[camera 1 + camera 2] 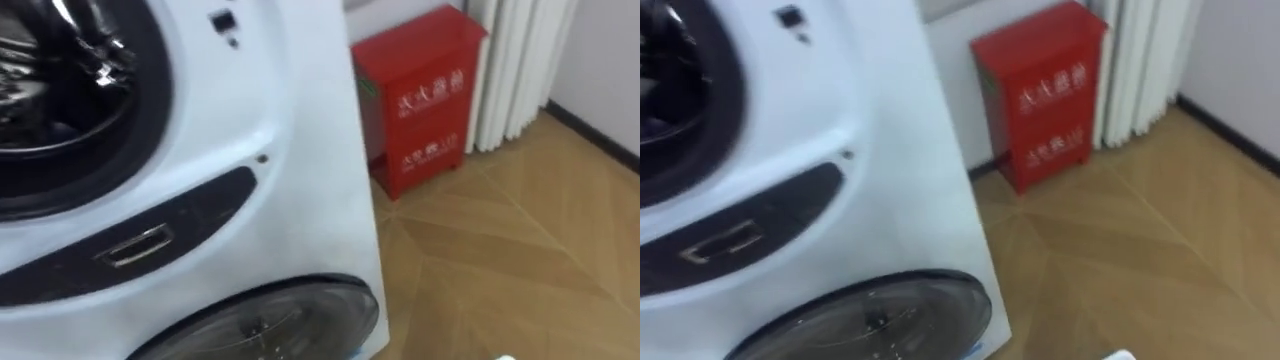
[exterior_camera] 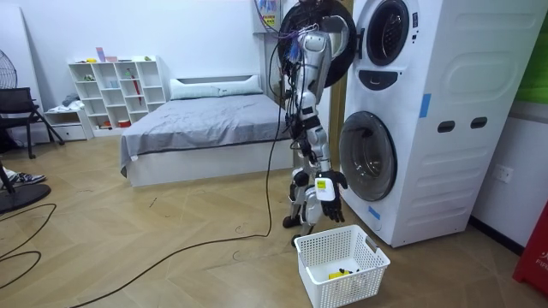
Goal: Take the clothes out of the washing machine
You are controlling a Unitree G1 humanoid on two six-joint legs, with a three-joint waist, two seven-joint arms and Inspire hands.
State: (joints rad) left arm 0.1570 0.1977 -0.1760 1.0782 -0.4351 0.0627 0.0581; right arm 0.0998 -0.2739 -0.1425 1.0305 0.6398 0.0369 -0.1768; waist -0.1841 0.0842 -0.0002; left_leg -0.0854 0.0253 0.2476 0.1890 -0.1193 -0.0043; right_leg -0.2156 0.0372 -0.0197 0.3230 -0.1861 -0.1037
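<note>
I stand close to the front of the machine [image 2: 445,120]. My right hand [image 2: 330,186] hangs by my thigh, its fingers loose and pointing down, with nothing in them as far as the room view lets me judge. The basket [image 2: 360,284] sits on the floor [image 1: 520,260] just by my feet, at the foot of the machine's front. A small yellow thing [image 2: 341,273] lies in its bottom, so I take the picking as barely begun.

The upper drum [image 1: 60,90] is at the left edge of my eye views, dark inside with a few glints. Whether that is cloth or metal I cannot tell. The lower door [image 1: 270,320] looks closed.

My gaze is off toward the machine's right corner, so first I would bring my head round until the upper opening is centred. Then I would lift the hand straight in over the dark lip and close on a good bunch of cloth rather than a hem. I would draw it clear of the rim before lowering it over the basket.

The floor is wood laid in herringbone. A red box [image 1: 425,100] stands against the wall past the machine. Behind me are a bed [image 2: 205,115] and a white shelf [image 2: 116,85].
</note>
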